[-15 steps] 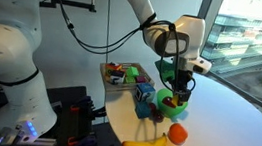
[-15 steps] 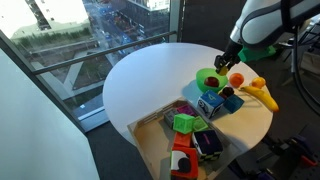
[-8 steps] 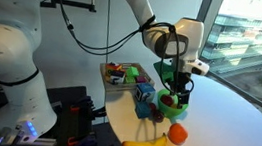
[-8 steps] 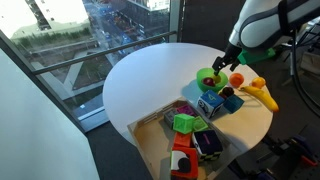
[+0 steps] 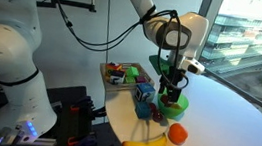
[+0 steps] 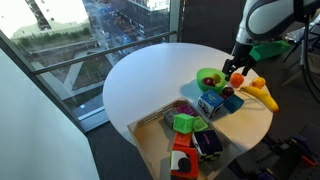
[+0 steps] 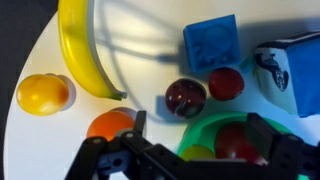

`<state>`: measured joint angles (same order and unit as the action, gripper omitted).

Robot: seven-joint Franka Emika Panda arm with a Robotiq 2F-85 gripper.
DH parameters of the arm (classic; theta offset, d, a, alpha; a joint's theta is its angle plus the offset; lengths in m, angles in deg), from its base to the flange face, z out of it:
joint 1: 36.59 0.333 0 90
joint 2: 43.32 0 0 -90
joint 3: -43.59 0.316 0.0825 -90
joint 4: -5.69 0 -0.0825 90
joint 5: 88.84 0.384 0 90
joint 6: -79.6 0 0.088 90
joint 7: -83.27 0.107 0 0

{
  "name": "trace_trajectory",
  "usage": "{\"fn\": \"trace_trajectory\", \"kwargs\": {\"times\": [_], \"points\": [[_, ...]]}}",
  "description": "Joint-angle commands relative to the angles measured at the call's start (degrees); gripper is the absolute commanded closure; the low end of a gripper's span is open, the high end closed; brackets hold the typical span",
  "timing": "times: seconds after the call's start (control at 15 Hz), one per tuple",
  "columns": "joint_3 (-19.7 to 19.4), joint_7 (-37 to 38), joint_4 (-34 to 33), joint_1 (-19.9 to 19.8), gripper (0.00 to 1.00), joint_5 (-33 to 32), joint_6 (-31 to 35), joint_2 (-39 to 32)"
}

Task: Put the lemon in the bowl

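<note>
The lime-green bowl sits at the bottom of the wrist view, and in both exterior views it stands on the white round table. Inside it lies the pale-yellow lemon beside a red fruit. My gripper hangs just above the bowl, open, with nothing between its fingers. In the exterior views the gripper stands lifted clear of the bowl's rim.
A banana, two orange fruits, a dark red fruit, a blue cube and a blue box crowd round the bowl. A wooden tray of toys stands at the table's edge.
The gripper has gone from partly to fully open over the bowl and has risen a little. The lemon now lies in the bowl.
</note>
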<state>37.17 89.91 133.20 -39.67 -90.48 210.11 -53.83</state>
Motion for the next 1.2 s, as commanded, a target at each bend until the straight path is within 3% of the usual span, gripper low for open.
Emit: {"fn": "trace_trajectory", "kwargs": {"times": [0.0, 0.53, 1.13], "points": [[0.2, -2.7, 0.4, -1.2, 0.00, 0.7, -7.5, 3.9], [-0.3, -5.6, 2.8, -2.6, 0.00, -0.8, -18.5, 11.6], [-0.8, -8.2, 9.2, -3.6, 0.00, -1.6, -21.3, 23.7]]}}
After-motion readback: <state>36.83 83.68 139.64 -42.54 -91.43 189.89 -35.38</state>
